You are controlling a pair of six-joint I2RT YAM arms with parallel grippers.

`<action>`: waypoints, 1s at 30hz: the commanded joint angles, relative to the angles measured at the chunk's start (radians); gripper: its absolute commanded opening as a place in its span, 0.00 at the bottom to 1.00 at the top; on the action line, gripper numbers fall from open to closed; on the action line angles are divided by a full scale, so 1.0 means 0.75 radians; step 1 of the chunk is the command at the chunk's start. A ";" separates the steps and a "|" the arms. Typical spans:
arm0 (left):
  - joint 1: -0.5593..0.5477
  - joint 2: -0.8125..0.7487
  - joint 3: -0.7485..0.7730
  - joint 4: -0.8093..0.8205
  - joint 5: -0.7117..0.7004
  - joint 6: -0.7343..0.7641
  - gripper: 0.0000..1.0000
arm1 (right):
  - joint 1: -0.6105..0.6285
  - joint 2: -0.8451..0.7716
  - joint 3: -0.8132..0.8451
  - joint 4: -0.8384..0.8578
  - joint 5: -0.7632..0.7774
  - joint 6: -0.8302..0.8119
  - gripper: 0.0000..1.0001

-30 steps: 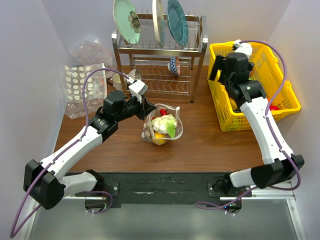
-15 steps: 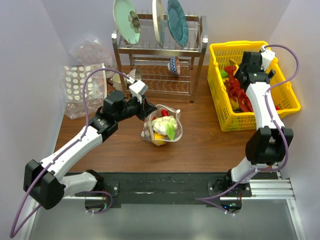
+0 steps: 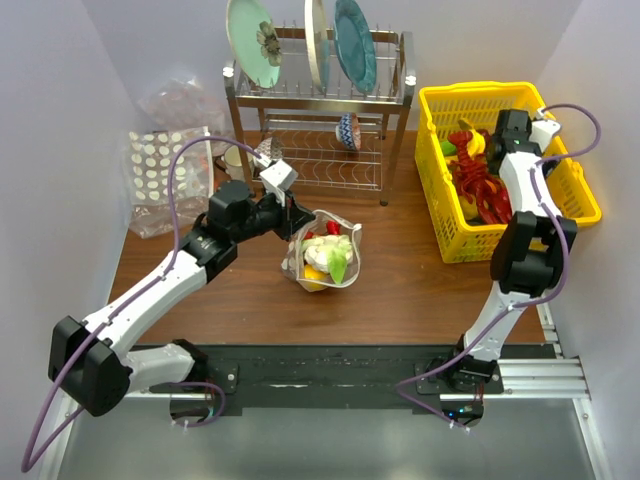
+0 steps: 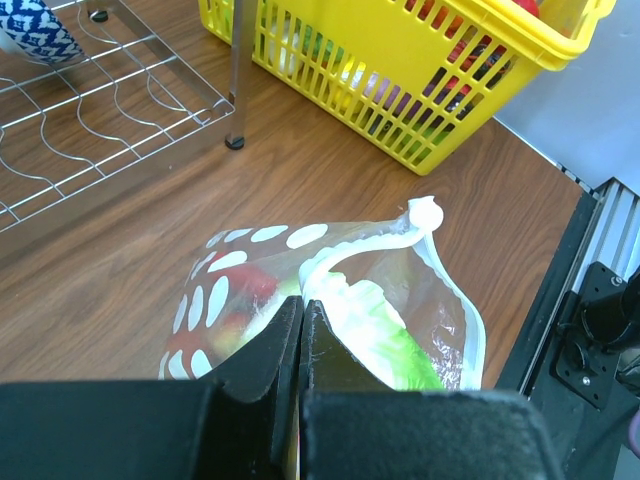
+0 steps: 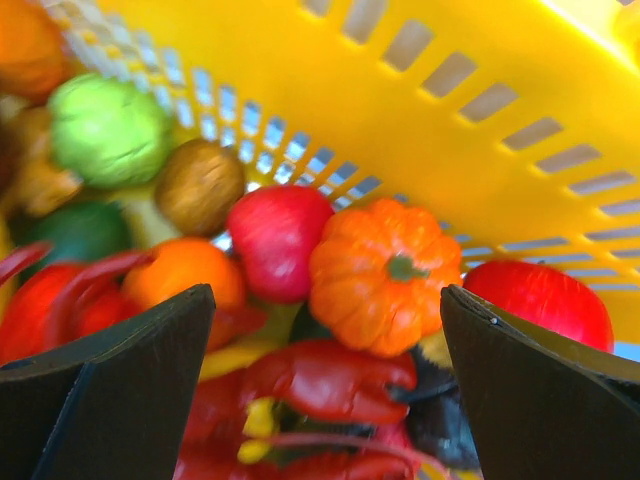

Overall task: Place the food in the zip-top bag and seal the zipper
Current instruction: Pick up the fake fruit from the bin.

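Where the zip-top bag (image 3: pixel 325 255) sits on the surface (image 3: pixel 420 290) just before the dish rack (image 3: pixel 315 170), the left jaws pinch its rim, fully closed, with food (image 4: pixel 385 345) inside; the right jaws gape wide, empty, above a toy pumpkin (image 5: pixel 385 275) in the yellow basket (image 3: pixel 470 245).

A metal dish rack (image 3: pixel 320 110) stood on the wooden table (image 3: pixel 420 290), holding three upright plates (image 3: pixel 250 42) and a patterned bowl (image 3: pixel 347 131) below. A yellow basket (image 3: pixel 478 245) sat right of the rack; a dotted pack (image 3: pixel 155 175) and a wrinkly sack (image 3: pixel 185 100) lay left of it.
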 commanded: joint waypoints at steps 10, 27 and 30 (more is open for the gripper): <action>0.007 0.026 0.004 0.082 0.017 -0.017 0.00 | -0.130 0.075 -0.060 0.082 -0.112 0.181 0.95; 0.007 0.016 0.010 0.069 0.003 -0.006 0.00 | -0.154 -0.011 -0.062 -0.010 -0.187 0.304 0.64; 0.007 0.016 0.010 0.067 0.005 -0.006 0.00 | -0.157 -0.078 -0.066 0.006 -0.244 0.283 0.63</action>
